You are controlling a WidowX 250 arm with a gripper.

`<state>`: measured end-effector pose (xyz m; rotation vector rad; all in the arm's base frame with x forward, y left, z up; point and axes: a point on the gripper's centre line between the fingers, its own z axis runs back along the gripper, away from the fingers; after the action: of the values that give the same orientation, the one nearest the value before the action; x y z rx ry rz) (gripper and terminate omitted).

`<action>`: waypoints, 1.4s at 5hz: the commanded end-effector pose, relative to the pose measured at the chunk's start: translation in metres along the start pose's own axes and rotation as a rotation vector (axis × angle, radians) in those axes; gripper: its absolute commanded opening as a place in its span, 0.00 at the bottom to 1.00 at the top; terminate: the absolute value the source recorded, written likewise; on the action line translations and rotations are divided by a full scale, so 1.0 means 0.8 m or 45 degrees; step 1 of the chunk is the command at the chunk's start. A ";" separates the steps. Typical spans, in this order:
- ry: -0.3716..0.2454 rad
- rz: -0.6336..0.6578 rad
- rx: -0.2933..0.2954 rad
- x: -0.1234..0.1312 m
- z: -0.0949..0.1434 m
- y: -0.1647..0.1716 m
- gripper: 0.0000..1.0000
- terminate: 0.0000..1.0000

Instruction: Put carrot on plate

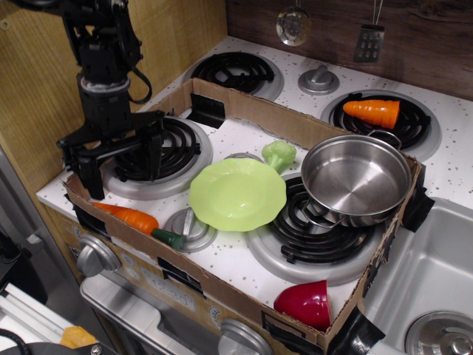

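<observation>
One reach in hand: we line up over the carrot.
Our gripper (122, 166) hangs with fingers (90, 176) spread wide and empty, above the carrot (131, 219), which lies by the box's front wall. Next, we judge, comes a descent and a pinch, then a carry rightward to the plate (238, 194).
</observation>
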<state>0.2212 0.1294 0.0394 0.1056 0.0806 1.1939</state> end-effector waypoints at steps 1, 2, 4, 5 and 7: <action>-0.029 0.002 -0.015 0.007 0.016 -0.003 1.00 0.00; 0.001 0.050 -0.053 -0.001 -0.004 0.001 1.00 0.00; 0.069 0.096 -0.118 -0.013 -0.032 0.006 1.00 0.00; 0.061 0.183 -0.217 -0.024 -0.044 0.016 1.00 0.00; 0.016 0.177 -0.284 -0.010 -0.030 0.021 0.00 0.00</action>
<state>0.2015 0.1256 0.0057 -0.0955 0.0048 1.3332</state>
